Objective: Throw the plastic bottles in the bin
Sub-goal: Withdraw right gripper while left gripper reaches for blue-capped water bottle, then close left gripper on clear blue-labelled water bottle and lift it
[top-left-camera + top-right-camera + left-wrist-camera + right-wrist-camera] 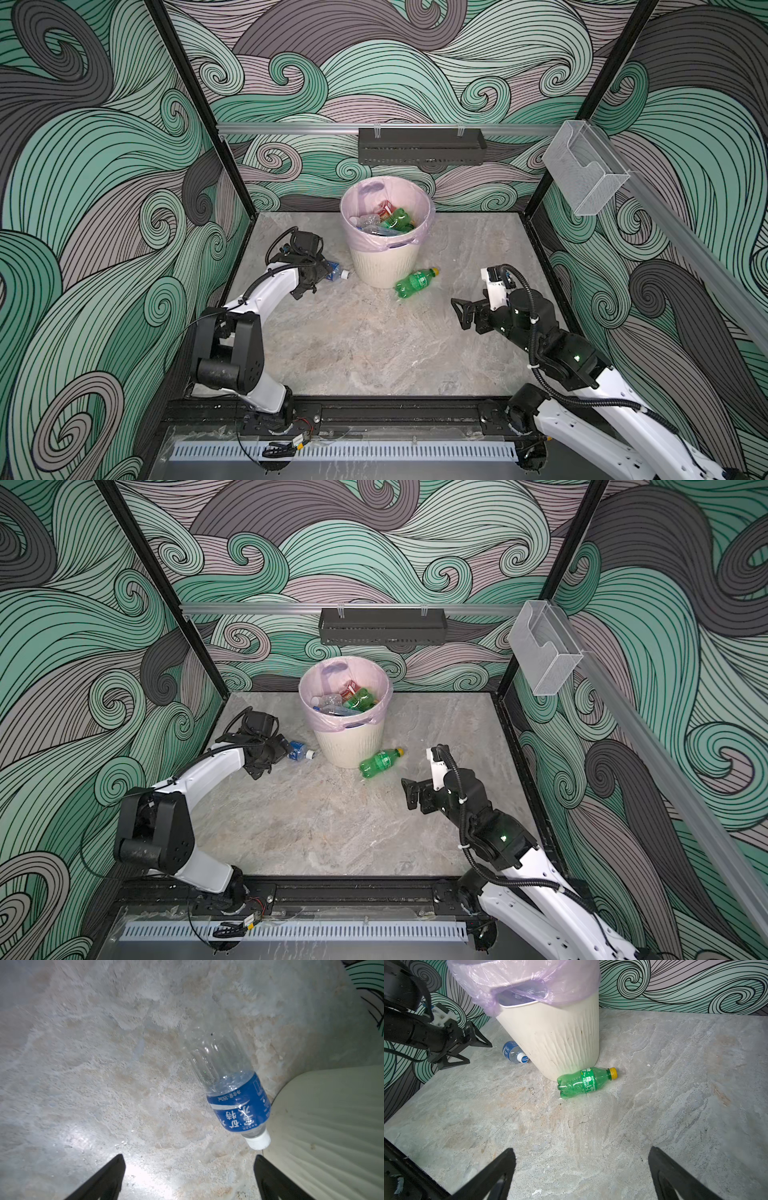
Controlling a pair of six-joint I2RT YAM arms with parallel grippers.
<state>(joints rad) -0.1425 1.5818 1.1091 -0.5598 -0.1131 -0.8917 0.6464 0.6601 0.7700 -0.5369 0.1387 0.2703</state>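
Observation:
The bin (pixel 384 266) (pixel 349 748), cream and ribbed with a pale pink liner, stands at the back middle of the table and holds several plastic bottles (pixel 390 222). A clear bottle with a blue label (pixel 336 272) (pixel 300 751) (pixel 234 1093) (pixel 513 1052) lies against the bin's left foot. My left gripper (pixel 313 282) (pixel 272 760) (pixel 189 1157) (pixel 478 1053) hangs open just left of it, holding nothing. A green bottle with a yellow cap (pixel 415 282) (pixel 380 762) (pixel 586 1081) lies at the bin's right foot. My right gripper (pixel 458 313) (pixel 408 793) (pixel 581 1149) stands open and empty, a short way to its right and nearer the front.
A black perforated tray (pixel 422 145) hangs on the back rail behind the bin. A silver-grey mesh box (pixel 582 170) is fixed to the right rail. Patterned walls close in the table on three sides; the bin's wall (pixel 332 1126) is right beside my left gripper.

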